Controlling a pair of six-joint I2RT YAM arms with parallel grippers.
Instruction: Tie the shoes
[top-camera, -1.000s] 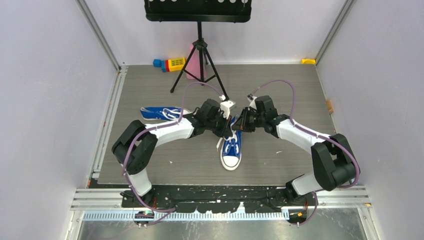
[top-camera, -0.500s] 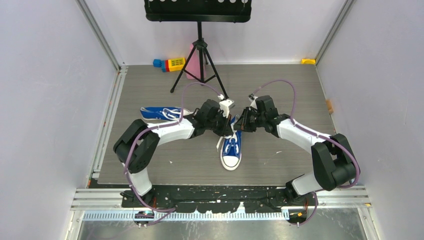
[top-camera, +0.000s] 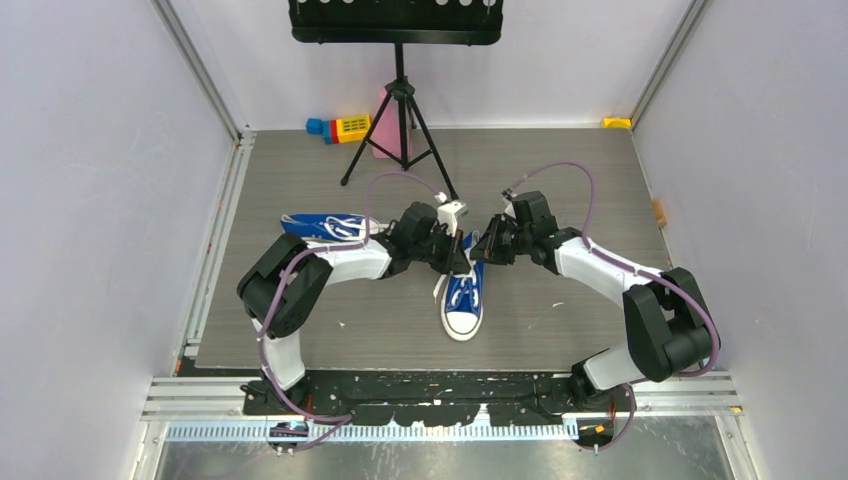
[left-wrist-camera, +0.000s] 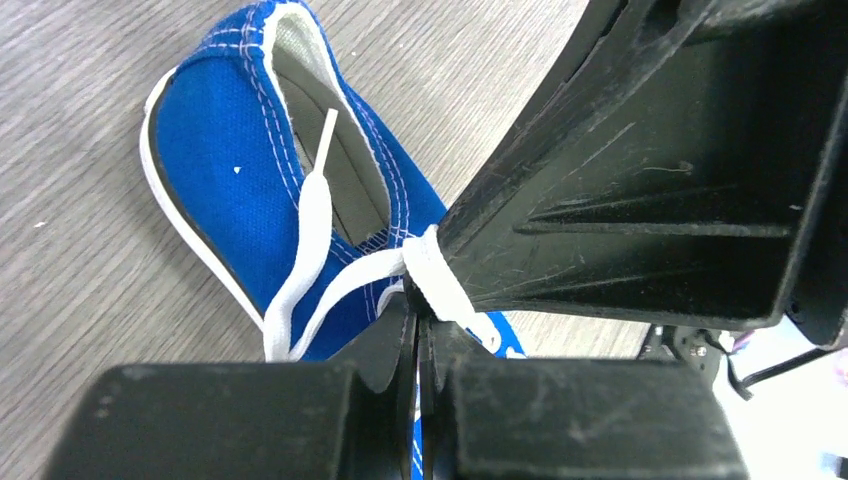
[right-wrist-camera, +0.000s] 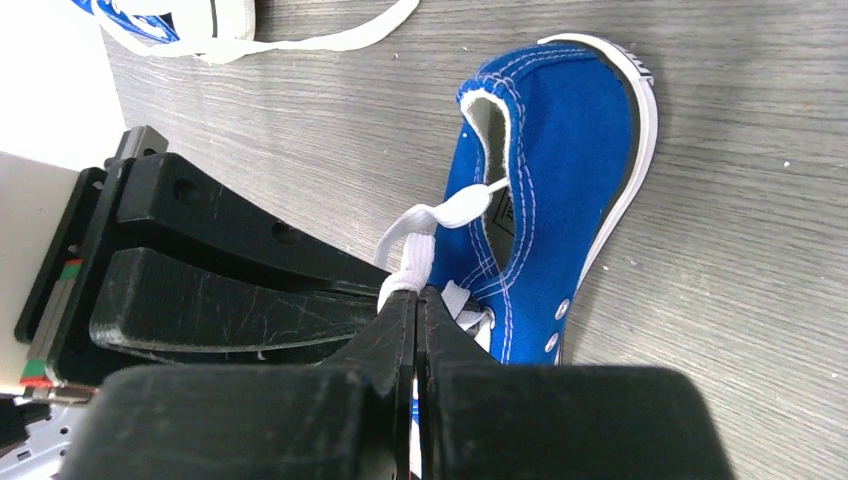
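Two shoes (top-camera: 462, 303); two arms (top-camera: 340, 262) on lace (right-wrist-camera: 420, 235)

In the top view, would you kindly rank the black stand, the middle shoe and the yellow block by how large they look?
1. black stand, though its top is nearer the camera, which flatters it
2. middle shoe, partly covered
3. yellow block

Two shoes (top-camera: 462, 305) (top-camera: 318, 226), two claws (left-wrist-camera: 420, 330) (right-wrist-camera: 415, 310).

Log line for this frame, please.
left gripper: shut on lace | right gripper: shut on lace | both over center shoe | second shoe: apart, to the left
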